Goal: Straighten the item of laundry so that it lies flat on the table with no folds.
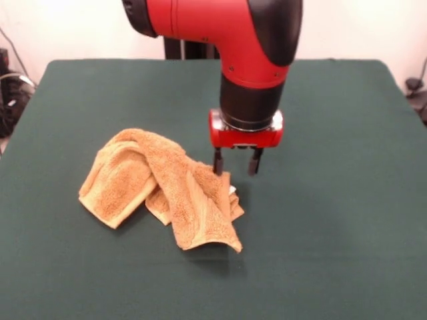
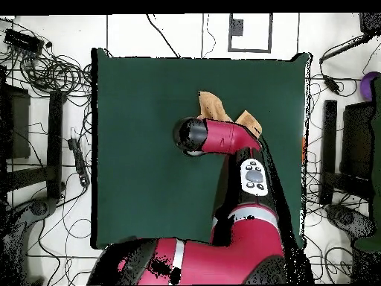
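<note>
We've got the gripper (image 1: 236,162) spread w/ nothing held, hovering by the crumpled towel (image 1: 162,188) mid-desk (image 1: 333,200), prob. lining up on its white-tagged edge to pull folds out.

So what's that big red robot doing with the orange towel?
The red robot arm is trying to spread the orange towel flat on the green table. Right now the towel lies crumpled and folded over itself. The gripper hangs just above the towel's edge with its two fingers apart, holding nothing. From overhead, the arm hides most of the towel.
</note>
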Available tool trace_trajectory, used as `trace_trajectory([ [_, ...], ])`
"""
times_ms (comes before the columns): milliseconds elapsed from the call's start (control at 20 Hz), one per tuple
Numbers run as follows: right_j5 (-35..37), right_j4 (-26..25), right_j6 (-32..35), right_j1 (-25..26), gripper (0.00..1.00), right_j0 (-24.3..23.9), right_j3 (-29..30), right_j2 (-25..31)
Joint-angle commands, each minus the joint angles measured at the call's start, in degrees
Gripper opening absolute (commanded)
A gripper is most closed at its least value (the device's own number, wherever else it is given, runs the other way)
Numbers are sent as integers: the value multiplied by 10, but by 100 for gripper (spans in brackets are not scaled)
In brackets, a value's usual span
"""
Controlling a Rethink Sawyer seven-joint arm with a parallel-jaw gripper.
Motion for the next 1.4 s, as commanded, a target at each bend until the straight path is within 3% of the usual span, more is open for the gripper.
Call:
trace_trajectory([
  [50, 123, 24, 135, -47, 100, 27, -5, -31],
  [200, 84, 35, 151, -31, 100, 26, 9, -23],
  [400, -63, 48, 180, 71, 100, 22, -12, 4],
  [550, -125, 57, 195, 108, 100, 30, -32, -1],
  [900, -131, 82, 169, 110, 100, 31, -21, -5],
  [1150, -145, 101, 169, 152, 100, 20, -34, 9],
  [1400, -150, 114, 189, 158, 100, 31, -30, -5],
])
